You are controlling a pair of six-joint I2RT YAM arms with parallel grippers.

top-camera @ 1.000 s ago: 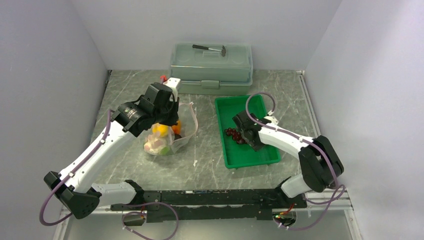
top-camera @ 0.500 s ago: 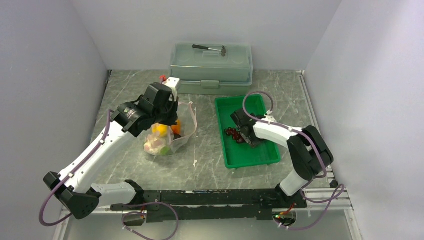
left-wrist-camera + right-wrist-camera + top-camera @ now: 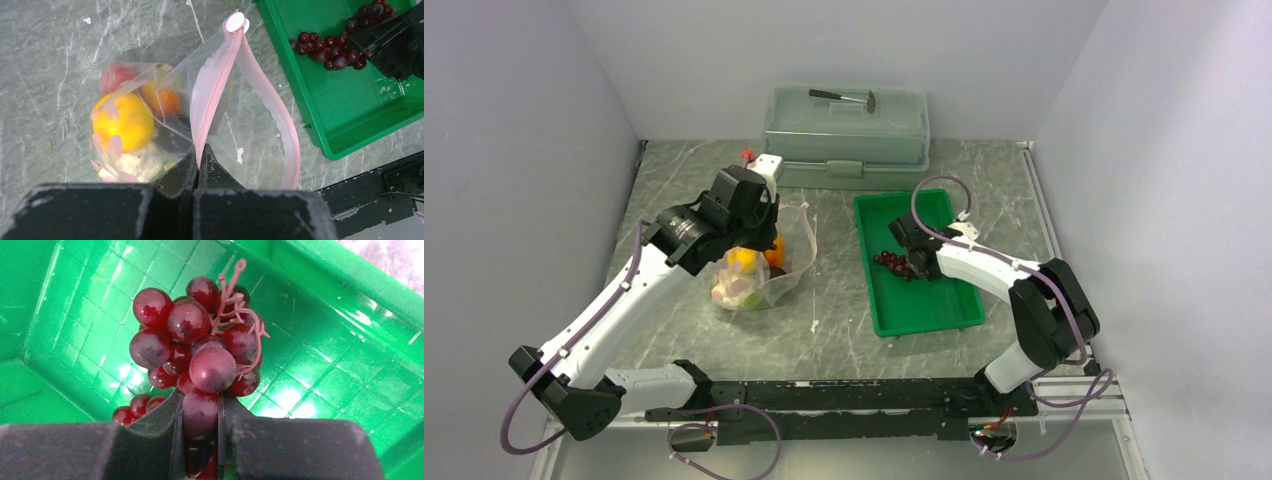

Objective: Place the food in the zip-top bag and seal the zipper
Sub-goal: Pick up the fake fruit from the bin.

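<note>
Found right end effector (image 3: 200,402) closed on the lowest berries of the grape bunch (image 3: 200,345), within the green tray (image 3: 924,322). Found left end effector (image 3: 197,154) pinched shut on the near lip of the zip-top bag (image 3: 212,90), left of the tray on the worktop (image 3: 844,330), holding the mouth agape toward the tray. Noted yellow fruit (image 3: 122,122) and other food inside the bag, and slider (image 3: 235,22) at the far end of the zipper.

Judged step in hand: lifting the grapes out of the tray. Recommend raising straight up to clear the tray's left wall and watching for berries tearing off the stem. Then cross leftward from the tray and release low over the open mouth. Keep tension on the lip meanwhile.
</note>
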